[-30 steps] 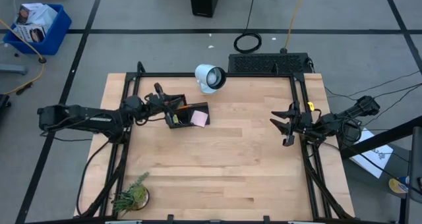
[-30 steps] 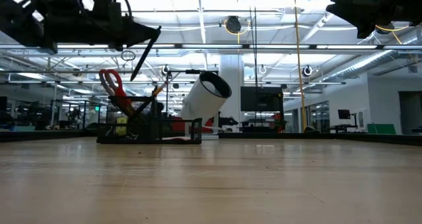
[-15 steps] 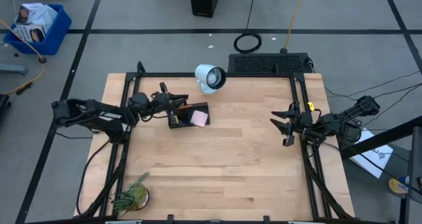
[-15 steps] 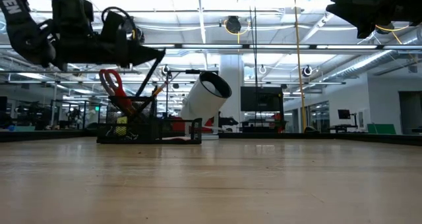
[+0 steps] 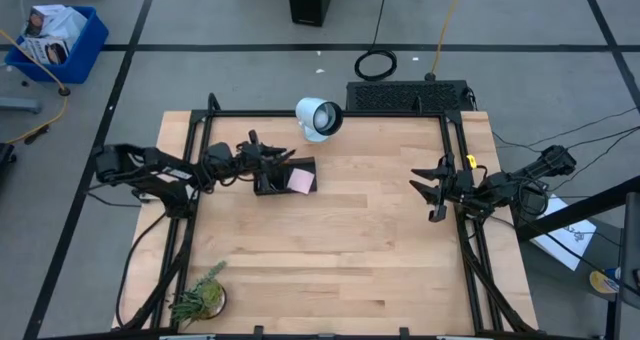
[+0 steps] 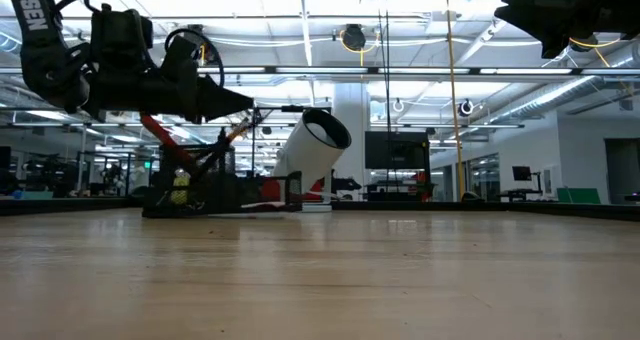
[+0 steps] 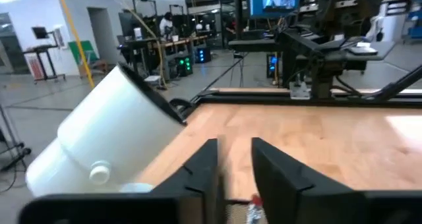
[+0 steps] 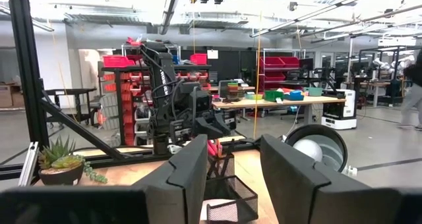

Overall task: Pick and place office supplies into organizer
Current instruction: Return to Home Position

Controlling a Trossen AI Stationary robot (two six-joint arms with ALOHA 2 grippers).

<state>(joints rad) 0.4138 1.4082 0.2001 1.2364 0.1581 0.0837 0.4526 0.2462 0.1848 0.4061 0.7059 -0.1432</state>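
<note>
high view, with low and wrist views – closing stage of the desk-tidying job.

the organizer (image 5: 281, 191) sits on the table (image 5: 340, 250) at about 10 o'clock from the table's centre, with a white cylinder (image 5: 318, 118) near it at its 1 o'clock. the pink pad (image 5: 301, 180) lies in its 3 o'clock compartment. in the low view the scissors (image 6: 163, 140) and an orange pencil (image 6: 237, 133) lean up out of the 9 o'clock end. whether every pen is inside cannot be told, as the arm hides that end from above. no loose supply shows on the bare wood.

the left gripper (image 5: 268, 158) hangs just above the organizer's 9 o'clock end, clear of the rim. its wrist view shows the two fingers (image 7: 201, 174) narrowly parted, wood visible through the gap and nothing pinched between them. the right gripper (image 5: 430, 194) waits at the table's 3 o'clock edge, fingers spread and empty. a plant (image 5: 200, 298) stands at the 7 o'clock corner, well apart from the work.

judged step: placing looks finished, and the left arm is due at its rest pose. the next move calls for a lift straight up before any pull toward 9 o'clock – the fingers are near the tall handles, and a sideways drag could catch one and tip or shift the light tray.
</note>
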